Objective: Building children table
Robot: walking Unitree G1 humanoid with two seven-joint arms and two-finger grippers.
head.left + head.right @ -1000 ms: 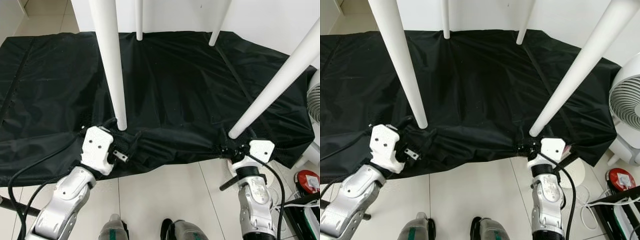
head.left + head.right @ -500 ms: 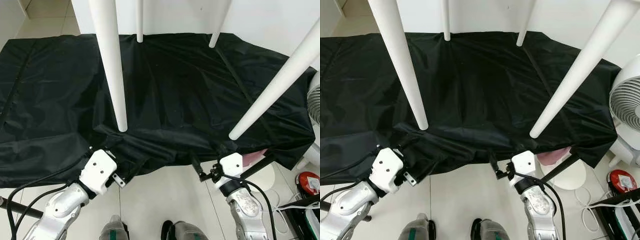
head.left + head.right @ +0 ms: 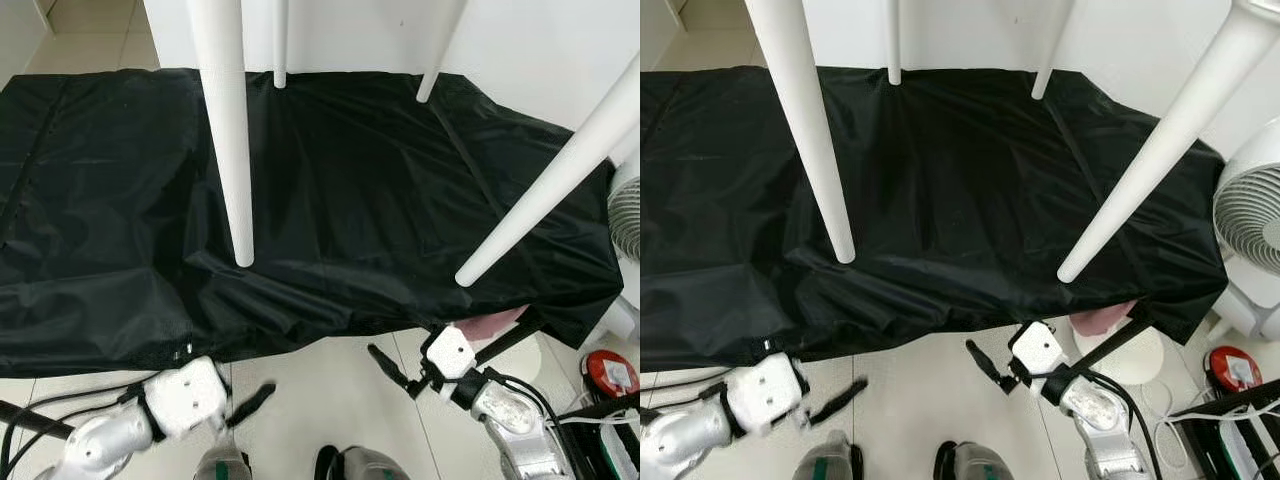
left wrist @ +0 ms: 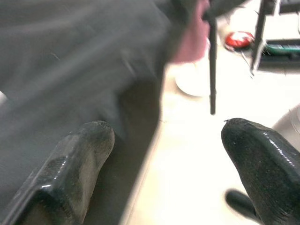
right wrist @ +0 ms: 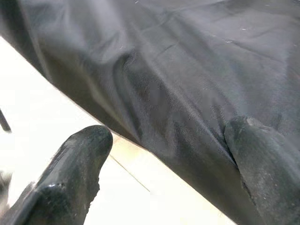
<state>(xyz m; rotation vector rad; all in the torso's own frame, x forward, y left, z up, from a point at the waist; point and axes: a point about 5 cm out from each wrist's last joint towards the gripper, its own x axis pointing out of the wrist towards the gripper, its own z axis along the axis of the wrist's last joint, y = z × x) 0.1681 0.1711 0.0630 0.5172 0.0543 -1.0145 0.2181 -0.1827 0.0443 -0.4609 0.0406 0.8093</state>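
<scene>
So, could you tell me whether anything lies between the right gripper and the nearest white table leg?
Yes: the black fabric sheet. Its front edge lies between the open right gripper, over bare floor tiles, and the white table leg, whose tip rests on the sheet.

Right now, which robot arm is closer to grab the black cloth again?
Probably the right gripper: it sits open just off the black cloth's front edge. The left gripper, also open, hangs lower, farther from it.

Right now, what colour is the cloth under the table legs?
Plain black cloth, clearest in the right eye view.
</scene>
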